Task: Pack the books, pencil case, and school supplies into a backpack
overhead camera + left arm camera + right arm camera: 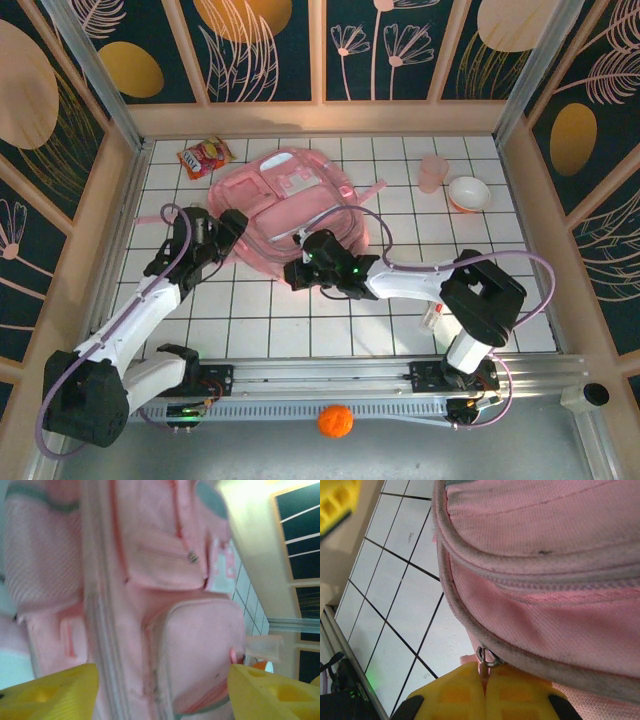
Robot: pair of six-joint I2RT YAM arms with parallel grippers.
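While the left gripper [160, 695] gapes by the backpack [290, 200], the right gripper [485, 682] pinches its zipper pull [484, 659].

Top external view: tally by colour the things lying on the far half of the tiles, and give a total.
Pink: 2, the backpack and the cup
Red-orange: 1, the snack bag
White: 1, the bowl
Total: 4
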